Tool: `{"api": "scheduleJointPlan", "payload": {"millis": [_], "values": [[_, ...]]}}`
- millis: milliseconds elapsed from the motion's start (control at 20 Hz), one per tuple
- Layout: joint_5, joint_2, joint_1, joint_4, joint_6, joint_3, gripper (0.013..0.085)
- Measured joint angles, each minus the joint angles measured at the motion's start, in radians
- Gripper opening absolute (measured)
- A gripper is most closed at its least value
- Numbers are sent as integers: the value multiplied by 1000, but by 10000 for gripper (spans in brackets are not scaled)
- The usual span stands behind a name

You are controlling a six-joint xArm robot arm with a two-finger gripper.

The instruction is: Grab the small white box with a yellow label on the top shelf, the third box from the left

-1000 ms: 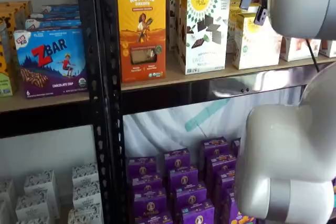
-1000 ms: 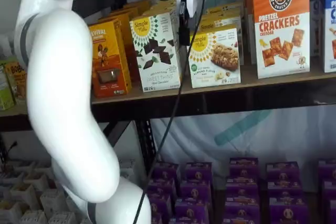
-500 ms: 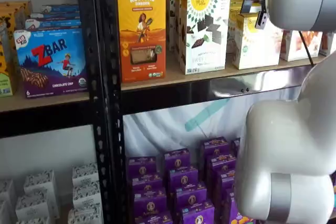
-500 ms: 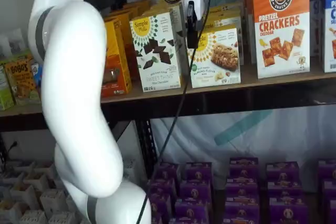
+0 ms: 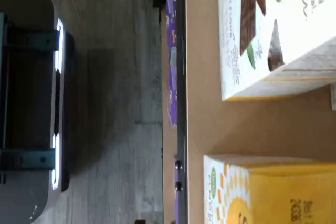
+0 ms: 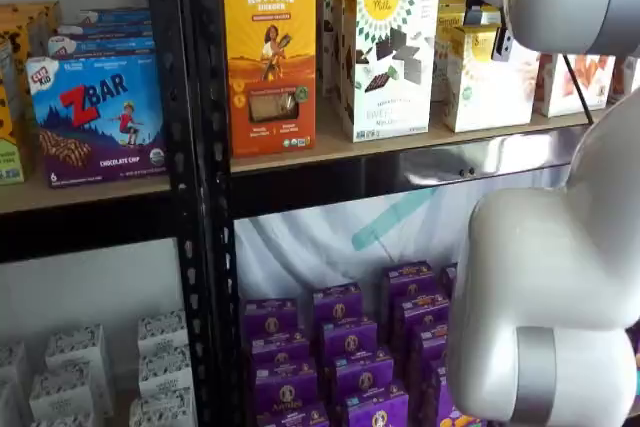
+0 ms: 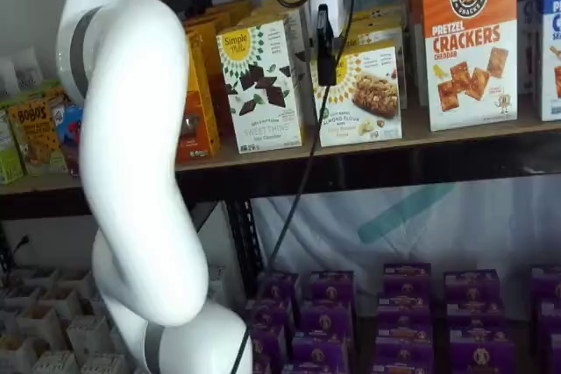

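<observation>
The small white box (image 7: 364,94) with its yellow sunburst label stands on the top shelf (image 7: 456,131), right of a taller white box with dark chocolate squares (image 7: 260,85). In both shelf views my gripper (image 7: 325,59) hangs just in front of the small box's upper left part. One shelf view shows the black finger side-on. In a shelf view two dark fingertips (image 6: 500,43) show with a gap between them before the small white box (image 6: 490,82); the gripper (image 6: 487,29) is open and holds nothing. The wrist view shows the small white box (image 5: 262,192) and the shelf board (image 5: 202,124).
An orange Revival box (image 6: 268,47) and an orange-and-white cracker box (image 7: 469,41) flank the two white ones. Purple boxes (image 7: 403,304) fill the lower level. Black uprights (image 6: 195,187) divide the bays. My white arm (image 7: 131,155) stands before the shelves, a cable (image 7: 298,172) hanging from the gripper.
The gripper has shifted right and slightly down, from before the chocolate-pattern box's edge to the small white box's upper left. The arm swung with it. The boxes have not moved.
</observation>
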Motion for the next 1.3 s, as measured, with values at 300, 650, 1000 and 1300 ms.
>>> {"api": "scheduleJointPlan", "payload": {"millis": [300,650,1000,1300], "values": [[-22,-5,0,-5,-3,15,850],[-54,-16,5,-20,-3,41,850],[-44,-12,13,-34,4,37,770],[-55,-21,14,-31,4,47,610]]}}
